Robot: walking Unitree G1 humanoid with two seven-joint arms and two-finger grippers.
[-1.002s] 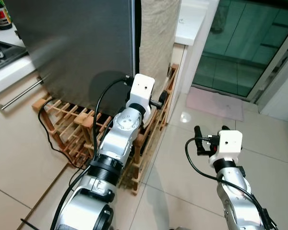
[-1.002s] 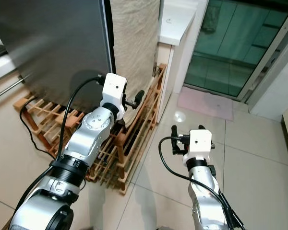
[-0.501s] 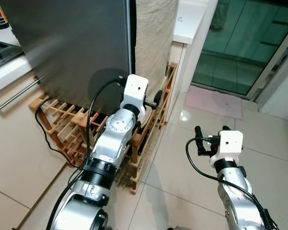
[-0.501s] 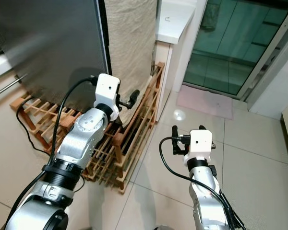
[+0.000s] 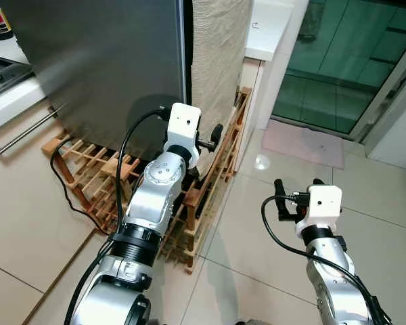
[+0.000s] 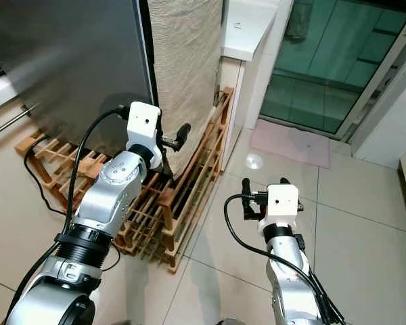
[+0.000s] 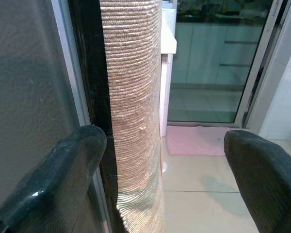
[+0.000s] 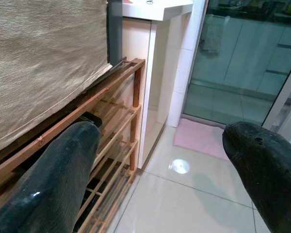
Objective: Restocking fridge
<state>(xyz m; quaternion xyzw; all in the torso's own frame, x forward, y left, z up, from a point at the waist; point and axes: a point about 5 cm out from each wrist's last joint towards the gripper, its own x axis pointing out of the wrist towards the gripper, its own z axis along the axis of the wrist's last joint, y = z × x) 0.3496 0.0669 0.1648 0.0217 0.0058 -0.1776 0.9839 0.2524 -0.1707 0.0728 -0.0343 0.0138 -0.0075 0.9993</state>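
Note:
The fridge has a grey steel door that stands shut, and a beige ribbed cloth hangs over its side. My left gripper is raised at the door's right edge, just above the wooden rack, and is open. In the left wrist view its fingers straddle the beige cloth. My right gripper is held low over the floor tiles to the right, open and holding nothing.
A wooden slatted rack stands under and beside the fridge, with a black cable running across it. A cabinet with a bar handle is at the left. A white counter, glass sliding door and pink mat lie beyond.
My left gripper has shifted left and a little up, closer to the fridge door's edge. The right arm has stayed where it was.

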